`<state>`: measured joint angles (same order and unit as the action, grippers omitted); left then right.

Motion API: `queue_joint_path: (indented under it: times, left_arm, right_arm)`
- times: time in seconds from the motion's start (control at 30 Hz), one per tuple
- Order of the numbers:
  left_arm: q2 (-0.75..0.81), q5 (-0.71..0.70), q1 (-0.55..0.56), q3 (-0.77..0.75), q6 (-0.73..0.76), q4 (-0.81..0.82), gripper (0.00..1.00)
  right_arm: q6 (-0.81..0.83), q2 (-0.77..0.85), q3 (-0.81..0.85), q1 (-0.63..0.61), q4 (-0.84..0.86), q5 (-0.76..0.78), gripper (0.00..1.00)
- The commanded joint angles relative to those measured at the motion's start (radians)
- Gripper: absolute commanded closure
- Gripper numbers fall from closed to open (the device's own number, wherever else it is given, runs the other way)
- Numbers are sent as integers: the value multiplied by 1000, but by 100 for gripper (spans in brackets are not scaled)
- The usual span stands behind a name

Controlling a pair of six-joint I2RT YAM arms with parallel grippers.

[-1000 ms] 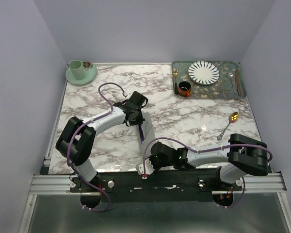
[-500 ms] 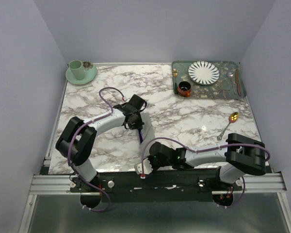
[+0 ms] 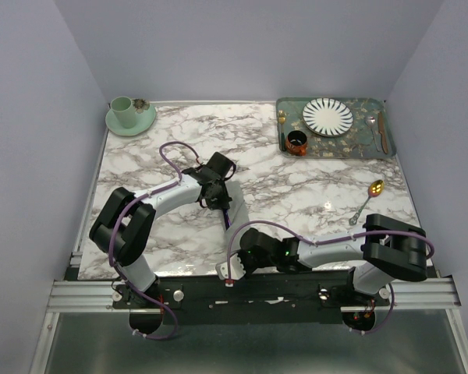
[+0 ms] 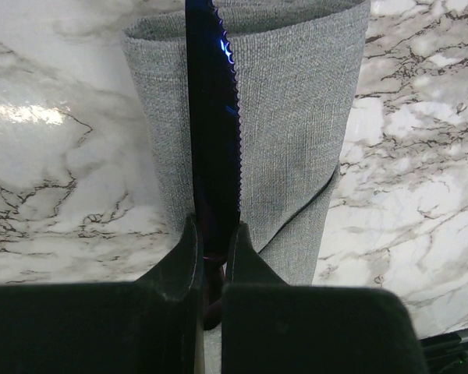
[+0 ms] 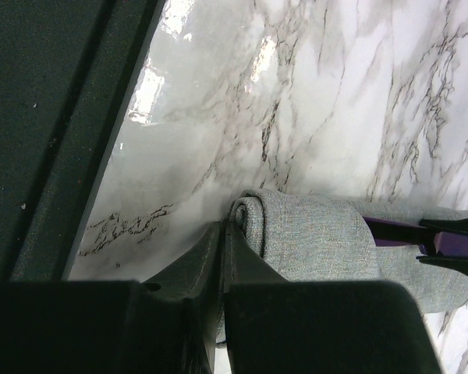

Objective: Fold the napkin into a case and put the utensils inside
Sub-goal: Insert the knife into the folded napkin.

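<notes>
Left pincer (image 4: 213,234) clamps the blue-bladed knife (image 4: 212,117) partly in the grey case (image 4: 288,156), which lies near the tabletop (image 4: 421,156) front edge. The right pincer (image 5: 222,234) pinches the case's end. Risk: serrations snag cloth, pulling folds open.

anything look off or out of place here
Mostly the spoon: it lies alone on the right side of the table, apart from the tray and far from the case. The knife in the left gripper sits only partly in the case.
</notes>
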<state>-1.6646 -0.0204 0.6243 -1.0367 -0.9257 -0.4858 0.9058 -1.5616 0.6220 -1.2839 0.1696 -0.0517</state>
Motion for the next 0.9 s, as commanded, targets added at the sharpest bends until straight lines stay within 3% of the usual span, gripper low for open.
queue_joint_path:
  times: [0.0,0.87]
  left_arm:
    - [5,53,17,-17,-2,-51,100]
    - [-38,54,41,-51,22,-120,100]
  right_arm:
    - [-13,-32,15,-5,22,39,86]
    - [-13,-40,12,-2,34,46,86]
